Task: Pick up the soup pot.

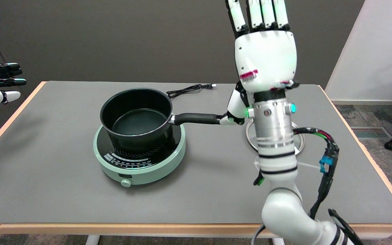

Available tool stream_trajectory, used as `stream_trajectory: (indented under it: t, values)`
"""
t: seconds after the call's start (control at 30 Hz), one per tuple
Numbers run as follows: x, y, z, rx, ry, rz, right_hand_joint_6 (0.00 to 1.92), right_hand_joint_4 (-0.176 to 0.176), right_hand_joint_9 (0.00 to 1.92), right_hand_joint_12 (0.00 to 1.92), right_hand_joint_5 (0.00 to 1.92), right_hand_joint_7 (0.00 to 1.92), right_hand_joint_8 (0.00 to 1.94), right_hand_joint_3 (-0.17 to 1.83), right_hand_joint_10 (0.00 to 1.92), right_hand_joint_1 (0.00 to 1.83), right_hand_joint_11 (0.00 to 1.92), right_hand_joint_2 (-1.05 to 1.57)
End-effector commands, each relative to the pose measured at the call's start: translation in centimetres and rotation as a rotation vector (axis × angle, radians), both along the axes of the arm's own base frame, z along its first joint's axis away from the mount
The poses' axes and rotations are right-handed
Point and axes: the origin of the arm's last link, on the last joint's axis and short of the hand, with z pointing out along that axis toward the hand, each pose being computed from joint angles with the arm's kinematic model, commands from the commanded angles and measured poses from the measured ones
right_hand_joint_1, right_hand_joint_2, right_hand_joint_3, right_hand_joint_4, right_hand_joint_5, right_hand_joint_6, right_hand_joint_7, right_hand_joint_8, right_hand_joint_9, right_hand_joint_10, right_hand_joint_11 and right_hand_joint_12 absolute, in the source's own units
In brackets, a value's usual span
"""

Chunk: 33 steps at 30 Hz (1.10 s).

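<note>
Fingers (pixel 254 15) of the right hand (pixel 265 56) extend upward, close together, holding nothing. One soup pot (pixel 137 119) sits on one induction cooker (pixel 140 154) near the table (pixel 46 190) centre.

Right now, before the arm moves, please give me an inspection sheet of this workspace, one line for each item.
Surface: grey table with a light wooden edge.
Job's things: black soup pot, without lid, upright on the green cooker; its handle points toward the right arm.
Clutter: round glass lid, largely hidden behind the arm.
Hands: right robot hand raised, fingers straight and close together, holding nothing; its thumb is close to the handle's end, contact unclear.
Cables: black power cord lying unplugged behind the pot; cable bundle on the right arm.
Surroundings: dark wall, white panel, chair castors on carpet.
</note>
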Motion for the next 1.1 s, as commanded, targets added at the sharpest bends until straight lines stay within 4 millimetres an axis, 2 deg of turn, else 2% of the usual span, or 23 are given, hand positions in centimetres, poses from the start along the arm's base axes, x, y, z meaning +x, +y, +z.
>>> stream_trajectory:
  t: [0.03, 0.17, 0.2, 0.23, 0.33, 0.37, 0.6, 0.77, 0.97, 1.1]
  values:
    - [-2.1, 6.1, -3.8, 0.121, -0.022, 0.103, 0.0, 0.126, 0.0, 0.0, 0.0, 0.0, 0.0, 0.83, 0.0, 1.24, 0.0, -1.05]
    - [-3.0, 5.5, -6.2, 0.151, -0.043, 0.03, 0.0, 0.113, 0.0, 0.0, 0.0, 0.0, 0.0, 0.8, 0.0, 1.24, 0.0, -1.05]
    - [-3.2, 5.2, -6.8, 0.143, -0.043, 0.011, 0.0, 0.115, 0.0, 0.0, 0.0, 0.0, 0.0, 0.78, 0.0, 1.24, 0.0, -1.05]
    - [-3.5, 5.0, -7.2, 0.133, -0.042, -0.005, 0.0, 0.147, 0.0, 0.0, 0.0, 0.0, 0.0, 0.74, 0.0, 1.22, 0.0, -1.04]
    - [-4.4, 3.8, -8.6, 0.065, -0.028, -0.061, 0.0, 0.138, 0.0, 0.0, 0.0, 0.0, 0.0, 0.64, 0.0, 1.22, 0.0, -1.0]
    - [-4.4, 3.5, -9.0, 0.043, -0.034, -0.072, 0.0, 0.134, 0.0, 0.0, 0.0, 0.0, 0.0, 0.69, 0.0, 1.23, 0.0, -1.01]
    - [-5.9, 0.9, -11.6, -0.053, -0.033, -0.138, 0.0, 0.114, 0.0, 0.0, 0.0, 0.0, 0.0, 0.76, 0.0, 1.28, 0.0, -1.05]
    - [-5.2, -0.6, -13.3, -0.11, 0.039, -0.12, 0.04, 0.136, 0.04, 0.04, 0.04, 0.04, 0.04, 0.85, 0.04, 1.29, 0.04, -1.02]
    - [-5.3, -3.1, -14.0, -0.176, 0.052, -0.189, 0.03, 0.146, 0.03, 0.03, 0.03, 0.03, 0.03, 1.0, 0.03, 1.29, 0.03, -1.03]
    - [-6.0, -4.6, -13.1, -0.232, 0.007, -0.245, 0.03, 0.144, 0.03, 0.03, 0.03, 0.03, 0.03, 1.06, 0.03, 1.28, 0.03, -1.04]
